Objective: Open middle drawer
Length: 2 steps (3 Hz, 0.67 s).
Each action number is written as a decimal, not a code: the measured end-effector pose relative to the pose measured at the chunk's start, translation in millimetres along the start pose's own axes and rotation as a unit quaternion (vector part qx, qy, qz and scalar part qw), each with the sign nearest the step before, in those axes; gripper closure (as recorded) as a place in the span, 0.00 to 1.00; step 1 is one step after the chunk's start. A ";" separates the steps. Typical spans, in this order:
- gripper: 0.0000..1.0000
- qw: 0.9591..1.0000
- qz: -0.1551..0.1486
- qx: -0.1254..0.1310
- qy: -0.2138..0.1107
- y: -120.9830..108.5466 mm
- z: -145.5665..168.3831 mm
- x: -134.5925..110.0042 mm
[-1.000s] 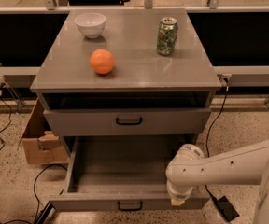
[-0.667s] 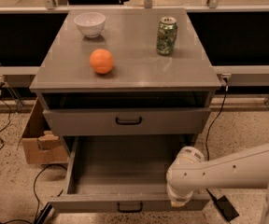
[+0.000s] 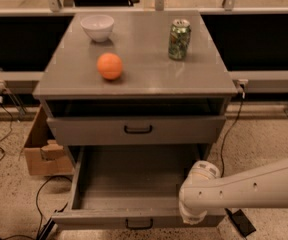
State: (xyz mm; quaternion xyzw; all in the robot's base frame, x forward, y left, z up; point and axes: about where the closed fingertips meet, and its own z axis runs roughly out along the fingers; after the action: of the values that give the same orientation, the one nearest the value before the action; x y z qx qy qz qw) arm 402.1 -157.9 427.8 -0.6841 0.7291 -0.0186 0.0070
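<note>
The middle drawer (image 3: pixel 109 218) is pulled far out below the cabinet top. It shows a shallow, empty grey tray and a low front with a small black bar handle (image 3: pixel 139 224). My white arm reaches in from the right. Its gripper (image 3: pixel 191 215) points down at the right end of the drawer's front edge, mostly hidden behind the rounded wrist (image 3: pixel 200 184). The taller-fronted drawer (image 3: pixel 136 130) above is out only a little. The lowest drawer is hidden beneath.
On the cabinet top (image 3: pixel 144 69) stand a white bowl (image 3: pixel 97 26), an orange (image 3: pixel 109 66) and a green can (image 3: pixel 179 39). A cardboard box (image 3: pixel 41 149) sits on the floor at the left. Cables lie on the floor at both sides, with a dark block (image 3: pixel 241 222) at the right.
My arm's wrist has moved toward the front, down along the right end of the open drawer. The drawer itself has hardly shifted.
</note>
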 end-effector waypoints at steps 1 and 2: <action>1.00 1.000 0.001 0.002 0.003 26.7 -9.5 3.5; 1.00 1.000 0.001 0.002 0.004 31.7 -11.3 4.1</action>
State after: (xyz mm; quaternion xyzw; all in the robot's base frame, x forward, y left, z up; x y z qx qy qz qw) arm 369.9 -159.9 438.0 -0.6833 0.7298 -0.0229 0.0061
